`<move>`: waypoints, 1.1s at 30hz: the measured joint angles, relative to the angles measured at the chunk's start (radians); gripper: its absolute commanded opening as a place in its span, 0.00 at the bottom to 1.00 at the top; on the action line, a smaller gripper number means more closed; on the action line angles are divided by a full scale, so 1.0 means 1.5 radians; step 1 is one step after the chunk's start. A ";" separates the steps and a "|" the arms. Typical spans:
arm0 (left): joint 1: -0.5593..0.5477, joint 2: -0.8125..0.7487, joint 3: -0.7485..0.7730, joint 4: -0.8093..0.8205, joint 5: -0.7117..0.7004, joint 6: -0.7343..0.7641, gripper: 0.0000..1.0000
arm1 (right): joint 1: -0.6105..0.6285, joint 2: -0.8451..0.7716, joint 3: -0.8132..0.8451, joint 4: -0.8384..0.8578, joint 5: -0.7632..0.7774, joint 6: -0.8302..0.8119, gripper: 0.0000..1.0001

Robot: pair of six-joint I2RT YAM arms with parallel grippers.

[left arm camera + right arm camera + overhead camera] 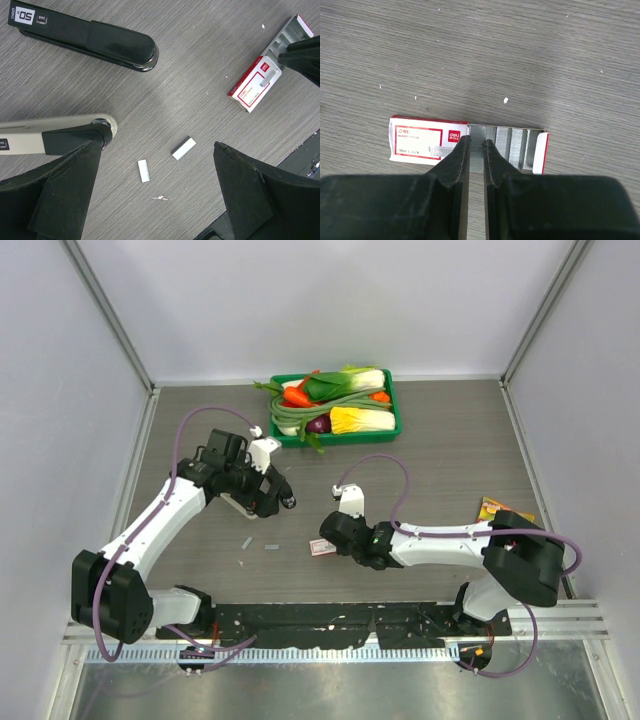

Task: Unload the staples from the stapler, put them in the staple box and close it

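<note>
Staple strips (183, 148), two short thin silvery-grey metal ones, are lying loose on the grey wood-grain table (200, 100). They're close together but not touching, with the second one (144, 170) at about 8 o'clock from the first. From the left wrist camera they sit in the gap between the black fingers of the left gripper (156, 145), which are spread wide with nothing held.

The left finger (60, 200) overlaps the nose of a beige-grey stapler (50, 132) out at 9 o'clock; can't tell if it actually touches. A long black stapler (90, 37) lies at 11 o'clock, apart from the beige one.

At 2 o'clock there's a small red-and-white cardboard staple box (252, 85), its inner tray (543, 150) slid out and packed with more silvery strips. The right gripper (476, 145) is right over that tray, jaws nearly together with just a slim gap. Honestly can't tell whether it's pinching a strip.

In the overhead view, a green tray of toy vegetables (360, 438) sits at 12 o'clock and a small yellow packet (492, 508) at 3 o'clock.
</note>
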State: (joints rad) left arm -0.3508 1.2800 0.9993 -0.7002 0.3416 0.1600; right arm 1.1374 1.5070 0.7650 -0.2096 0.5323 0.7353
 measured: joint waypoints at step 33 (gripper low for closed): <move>0.000 0.000 -0.005 0.005 0.000 -0.003 1.00 | 0.002 0.030 0.000 0.015 0.009 -0.002 0.01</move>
State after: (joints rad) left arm -0.3504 1.2800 0.9913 -0.6930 0.3416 0.1562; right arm 1.1404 1.5513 0.7647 -0.1867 0.5457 0.7330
